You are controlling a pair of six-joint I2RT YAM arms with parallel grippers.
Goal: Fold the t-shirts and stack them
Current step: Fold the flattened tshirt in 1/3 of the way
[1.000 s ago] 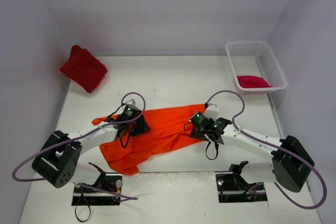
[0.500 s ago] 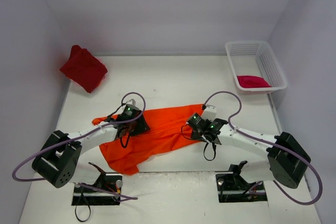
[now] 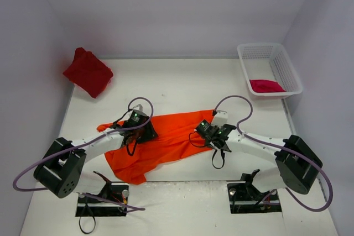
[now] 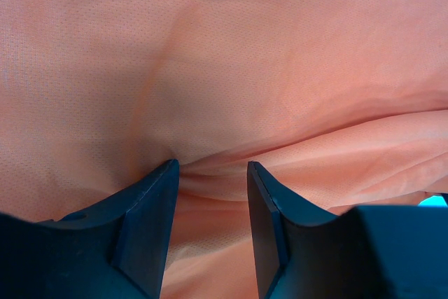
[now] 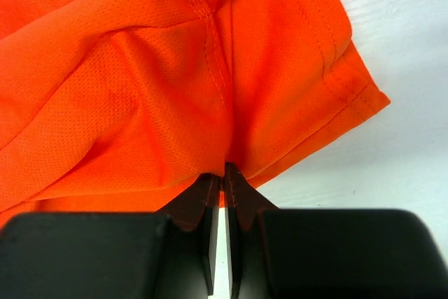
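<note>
The orange t-shirt (image 3: 171,136) lies crumpled and spread out at the table's middle front. My left gripper (image 3: 145,132) rests on its left part. In the left wrist view its jaws (image 4: 212,166) stand apart, tips pressed into the orange cloth (image 4: 245,68), which wrinkles between them. My right gripper (image 3: 206,132) is at the shirt's right edge. The right wrist view shows it (image 5: 224,169) shut on a pinch of the orange hem (image 5: 140,68). A dark red t-shirt (image 3: 88,73) lies folded at the back left. A crimson-pink t-shirt (image 3: 266,85) lies in the basket.
The white mesh basket (image 3: 260,48) stands at the back right corner. White walls close in the table on three sides. Purple cables loop over both arms. Bare white table (image 5: 392,173) shows just right of the pinched hem.
My right gripper has slid a little left onto the orange t-shirt's edge and closed on the hem. The left arm and the other shirts have not moved.
</note>
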